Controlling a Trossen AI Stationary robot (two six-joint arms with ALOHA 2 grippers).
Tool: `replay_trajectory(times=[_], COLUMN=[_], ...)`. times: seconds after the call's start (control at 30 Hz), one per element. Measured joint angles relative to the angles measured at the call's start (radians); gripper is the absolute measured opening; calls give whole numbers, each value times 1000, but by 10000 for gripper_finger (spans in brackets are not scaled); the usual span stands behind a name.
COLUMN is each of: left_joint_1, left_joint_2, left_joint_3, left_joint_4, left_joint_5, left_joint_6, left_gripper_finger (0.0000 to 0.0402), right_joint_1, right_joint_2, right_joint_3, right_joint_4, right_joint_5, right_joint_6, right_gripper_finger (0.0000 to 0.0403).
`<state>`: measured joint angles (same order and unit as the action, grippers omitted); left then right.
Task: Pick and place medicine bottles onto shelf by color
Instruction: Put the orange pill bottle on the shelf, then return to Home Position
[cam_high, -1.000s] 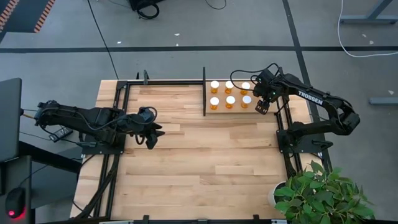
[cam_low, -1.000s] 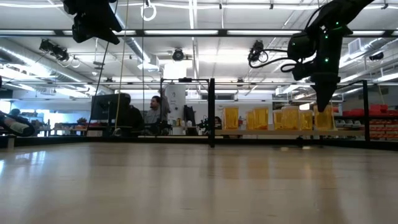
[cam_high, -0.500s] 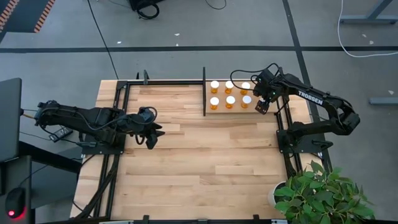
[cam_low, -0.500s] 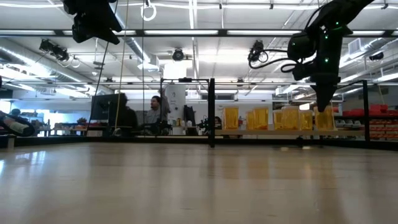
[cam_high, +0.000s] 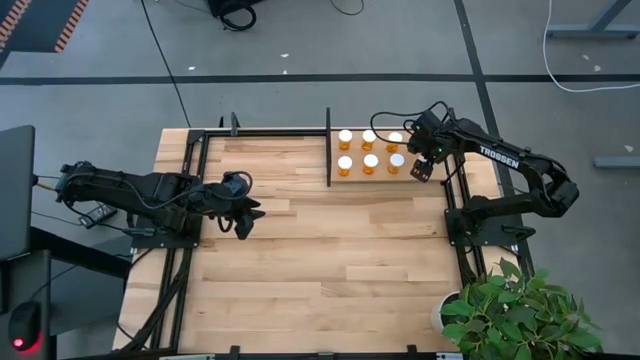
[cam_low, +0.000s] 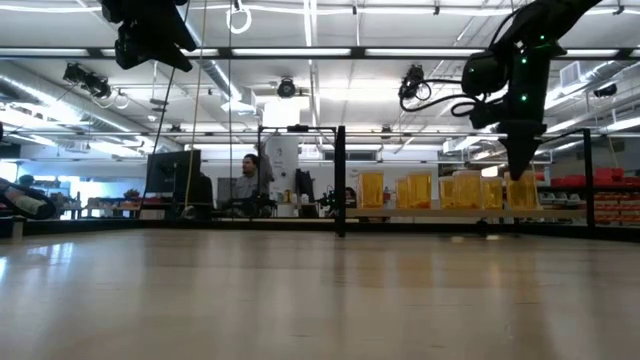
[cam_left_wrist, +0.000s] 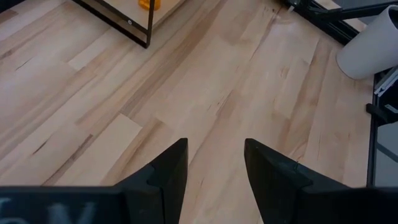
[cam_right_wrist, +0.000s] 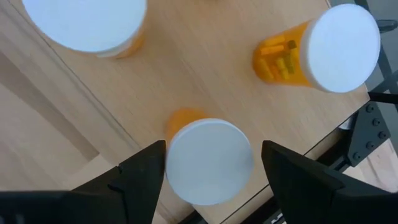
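**A:** Which way do the bottles (cam_high: 370, 152) point, and where do they stand?

**B:** Each stands upright, long axis vertical, white cap uppermost. From above, six caps show in two rows of three on the shelf (cam_high: 382, 176), the pale panel at the far right part of the counter (cam_high: 320, 260), just right of a black upright bar (cam_high: 328, 148). A further bottle (cam_right_wrist: 209, 160) sits under the right pincer (cam_high: 421, 170) at the right end of the near row; its cap is hidden from above.

**A:** How do they look?

**B:** Small translucent orange cylinders with round, flat white caps. In the right wrist view one neighbouring bottle (cam_right_wrist: 323, 53) shows yellow pills through its wall; another cap (cam_right_wrist: 90, 23) lies farther off. In the low view the bottles (cam_low: 414, 190) read as a row of amber blocks on the shelf edge.

**A:** State of the right pincer?

**B:** It points straight down over that bottle. Its two dark fingers (cam_right_wrist: 140, 177) are spread, one on each side of the white cap, with a gap showing on one side only; no squeeze on the bottle can be seen.

**A:** And the left pincer (cam_high: 243, 212)?

**B:** It waits over bare counter at the left, well apart from the shelf. Its fingers (cam_left_wrist: 171, 168) stand partly apart with nothing between them.
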<state>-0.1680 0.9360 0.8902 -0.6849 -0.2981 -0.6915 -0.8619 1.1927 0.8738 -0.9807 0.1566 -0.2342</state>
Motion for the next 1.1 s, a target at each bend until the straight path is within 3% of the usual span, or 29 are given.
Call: replay_trajectory(times=[0.33,0.67,0.93,1.1], left_joint_1=[0,0,0,0], left_joint_2=[0,0,0,0], left_joint_3=[0,0,0,0], left_joint_4=[0,0,9,80], left_joint_5=[0,0,-2,-8], left_joint_6=[-4,7,7,25], left_gripper_finger=[165,164,165,165], right_joint_1=[0,1,41,167], right_joint_2=[-1,-2,-2,-13], right_joint_3=[15,194,342,401], right_joint_4=[-24,-166,-318,-341], right_joint_5=[0,-4,-135,-277], right_joint_6=[60,117,321,457], right_gripper_finger=[271,271,271,271])
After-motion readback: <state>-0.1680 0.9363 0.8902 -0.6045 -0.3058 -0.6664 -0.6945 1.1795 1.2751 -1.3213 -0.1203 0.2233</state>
